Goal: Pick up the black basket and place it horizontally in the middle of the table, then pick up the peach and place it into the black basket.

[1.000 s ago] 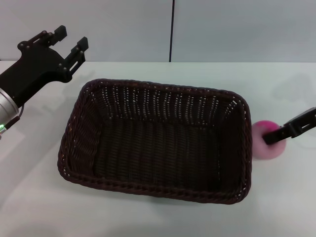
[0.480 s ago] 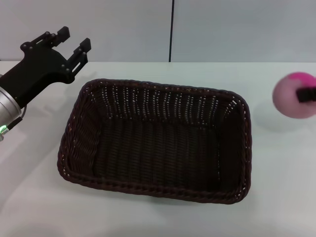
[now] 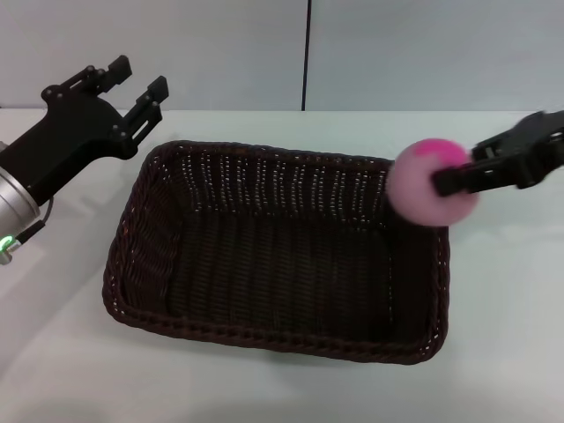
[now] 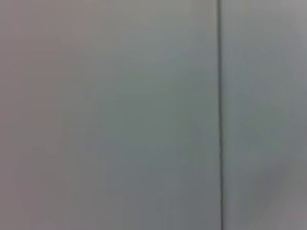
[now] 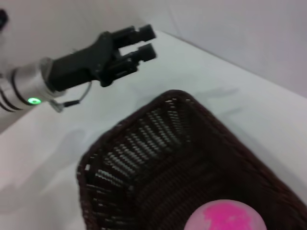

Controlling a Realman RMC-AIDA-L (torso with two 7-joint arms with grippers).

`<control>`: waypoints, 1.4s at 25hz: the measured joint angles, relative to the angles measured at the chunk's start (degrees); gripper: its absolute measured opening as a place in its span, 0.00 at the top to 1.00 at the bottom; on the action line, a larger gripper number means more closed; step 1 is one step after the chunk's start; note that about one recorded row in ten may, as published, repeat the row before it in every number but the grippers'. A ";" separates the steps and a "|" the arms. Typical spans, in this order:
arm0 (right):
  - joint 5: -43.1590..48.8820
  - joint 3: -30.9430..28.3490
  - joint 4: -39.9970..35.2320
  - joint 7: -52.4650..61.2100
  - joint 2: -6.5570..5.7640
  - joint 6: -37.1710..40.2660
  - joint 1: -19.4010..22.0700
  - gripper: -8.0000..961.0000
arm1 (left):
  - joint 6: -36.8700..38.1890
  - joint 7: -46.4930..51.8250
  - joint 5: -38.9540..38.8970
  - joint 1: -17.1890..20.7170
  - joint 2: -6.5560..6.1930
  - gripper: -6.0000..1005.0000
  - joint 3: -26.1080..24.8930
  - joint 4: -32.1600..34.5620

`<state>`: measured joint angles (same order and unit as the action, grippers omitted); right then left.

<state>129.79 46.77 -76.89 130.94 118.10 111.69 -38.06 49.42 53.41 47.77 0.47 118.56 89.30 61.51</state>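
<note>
The black basket (image 3: pixel 278 251) lies lengthwise across the middle of the white table (image 3: pixel 79 352); it also shows in the right wrist view (image 5: pixel 192 177). My right gripper (image 3: pixel 445 183) is shut on the pink peach (image 3: pixel 430 194) and holds it in the air above the basket's right rim. The peach shows at the lower edge of the right wrist view (image 5: pixel 225 218). My left gripper (image 3: pixel 132 79) is open and empty, raised above the table beyond the basket's far left corner. It also shows in the right wrist view (image 5: pixel 146 43).
A grey wall with a dark vertical seam (image 3: pixel 307 53) stands behind the table. The left wrist view shows only this wall and seam (image 4: pixel 219 115). Bare tabletop lies to the right of the basket (image 3: pixel 511 317).
My right gripper lifted the peach off the table at the basket's right side, raised it, then carried it left over the basket's right rim. The left arm drifted slightly.
</note>
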 joint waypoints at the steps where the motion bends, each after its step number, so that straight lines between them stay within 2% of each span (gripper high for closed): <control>1: -0.06 0.10 3.78 -1.89 -0.01 -0.83 -1.42 0.70 | 0.34 0.01 -1.25 -0.09 -0.01 0.49 0.00 -0.83; 4: -0.11 -0.17 6.68 -4.55 -0.22 -1.64 -2.33 0.66 | 3.33 -0.15 -5.17 -0.54 -0.14 0.49 -0.49 -4.21; 8: -0.15 -0.07 7.35 -6.56 -0.11 -4.06 -1.99 0.46 | 6.28 -0.58 -6.85 -0.71 -0.16 0.48 -1.30 -6.30; 9: -0.40 -0.15 7.57 -7.52 0.04 -5.97 -1.56 0.41 | 13.49 -0.79 -11.51 -0.93 -0.19 0.48 -3.58 -11.40; 10: -0.40 -0.15 7.57 -7.52 0.04 -5.97 -1.56 0.39 | 13.49 -0.79 -11.51 -0.93 -0.19 0.48 -3.58 -11.40; 11: -1.13 -0.32 7.98 -8.13 0.06 -7.01 -1.18 0.37 | 17.64 -0.79 -12.85 -1.28 -0.24 0.48 -5.64 -14.29; 13: -3.71 -0.57 9.21 -9.66 0.12 -9.04 -0.19 0.34 | 19.99 -0.80 -13.17 -1.63 -0.25 0.48 -7.04 -16.00; 14: -8.16 -0.91 10.68 -11.23 0.14 -11.35 1.38 0.33 | 24.38 -0.75 -13.21 -2.80 -0.38 0.48 -10.88 -19.81; 15: -8.16 -0.91 10.68 -11.23 0.14 -11.35 1.38 0.31 | 26.09 -0.66 -13.17 -3.29 -0.46 0.48 -12.46 -21.46; 16: -13.34 -1.76 11.38 -12.78 0.15 -12.68 3.36 0.30 | 28.12 -0.61 -13.04 -4.00 -0.52 0.48 -14.58 -23.62; 18: -16.07 -2.52 11.47 -13.94 0.27 -12.88 4.60 0.27 | 29.88 -0.67 -12.92 -4.57 -0.57 0.48 -16.31 -25.41; 19: -22.29 -4.32 12.39 -17.95 0.67 -13.16 7.81 0.25 | 33.57 -2.22 -12.65 -5.71 -0.66 0.48 -19.83 -29.57; 20: -22.29 -4.32 12.39 -17.95 0.67 -13.16 7.81 0.25 | 34.25 -3.08 -12.58 -5.87 -0.67 0.48 -20.56 -30.52; 21: -25.37 -4.93 13.68 -20.45 0.86 -13.44 9.57 0.25 | 34.45 -4.24 -12.60 -5.89 -0.69 0.48 -21.12 -31.33; 23: -33.81 -5.86 19.08 -27.95 0.93 -14.51 13.39 0.25 | 34.73 -7.20 -12.59 -5.74 -0.70 0.48 -21.99 -33.07; 24: -43.36 -6.88 28.61 -38.44 0.81 -15.38 16.40 0.25 | 34.99 -10.80 -12.58 -5.41 -0.70 0.48 -22.59 -34.96; 25: -43.36 -6.88 28.61 -38.44 0.81 -15.38 16.40 0.25 | 34.99 -10.80 -12.58 -5.41 -0.70 0.48 -22.59 -34.96; 26: -52.11 -8.20 39.92 -50.34 0.70 -15.10 18.23 0.25 | 35.15 -12.33 -12.61 -5.34 -0.70 0.48 -23.00 -35.93; 27: -52.11 -8.20 39.92 -50.34 0.70 -15.10 18.23 0.25 | 35.36 -14.01 -12.67 -5.25 -0.70 0.48 -23.72 -37.19; 28: -56.08 -8.82 45.70 -56.64 0.74 -14.67 18.96 0.25 | 35.63 -15.41 -12.79 -5.25 -0.70 0.48 -24.77 -38.49; 29: -62.30 -9.36 54.66 -68.93 0.93 -13.62 19.84 0.25 | 35.93 -16.28 -12.86 -5.27 -0.64 0.48 -25.81 -39.61; 30: -62.30 -9.36 54.66 -68.93 0.93 -13.62 19.84 0.25 | 36.46 -16.99 -12.92 -5.42 -0.57 0.48 -27.34 -41.04; 34: -74.36 -9.49 73.68 -91.34 1.30 -10.11 19.87 0.25 | 37.44 -18.57 -12.96 -5.80 -0.61 0.48 -29.55 -43.88; 35: -74.36 -9.49 73.68 -91.34 1.30 -10.11 19.87 0.25 | 37.44 -18.57 -12.96 -5.80 -0.61 0.48 -29.55 -43.88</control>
<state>55.43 37.28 -3.21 39.60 119.40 101.58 -18.20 86.86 34.84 34.81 -5.33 117.95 59.75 17.63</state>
